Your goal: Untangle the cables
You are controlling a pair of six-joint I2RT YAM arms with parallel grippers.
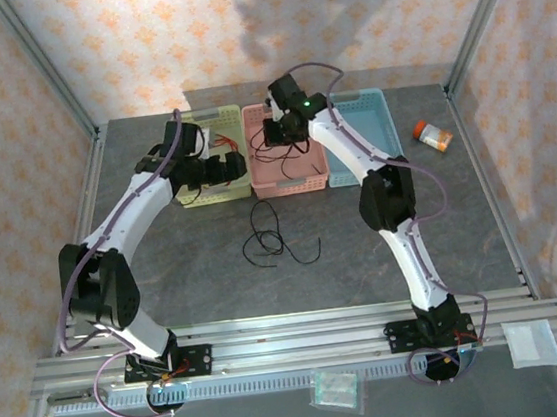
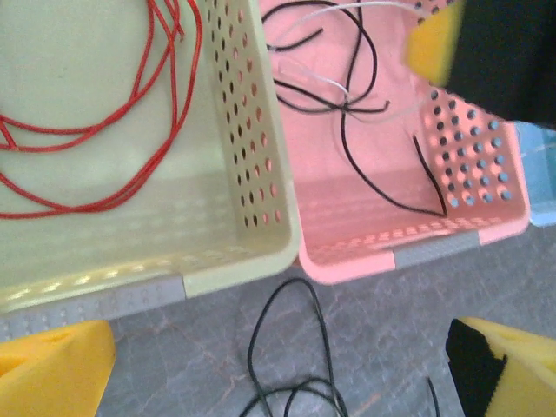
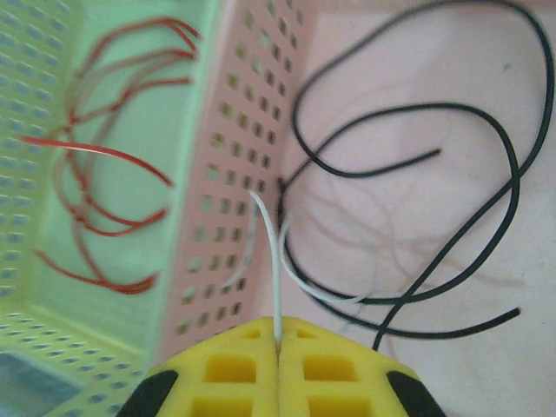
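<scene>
My right gripper (image 3: 278, 340) is shut on a thin white cable (image 3: 274, 261) that rises from its closed pads over the pink basket (image 3: 226, 174). Black cables (image 3: 512, 165) loop on that basket's floor, tangled with the white one. Red cables (image 2: 130, 113) lie in the yellow-green basket (image 2: 252, 148). Another black cable (image 1: 274, 237) is coiled on the table in front of the baskets, and its loop (image 2: 304, 304) lies below my left fingers. My left gripper (image 2: 278, 382) hangs open above it, at the baskets' front edge, holding nothing. From above, the right gripper (image 1: 285, 132) is over the pink basket and the left gripper (image 1: 223, 166) over the yellow-green one.
A blue basket (image 1: 374, 122) stands to the right of the pink one. An orange bottle (image 1: 433, 135) lies at the far right of the grey table (image 1: 195, 268). Metal frame posts edge the table, and a small packet (image 1: 336, 388) lies on the front rail.
</scene>
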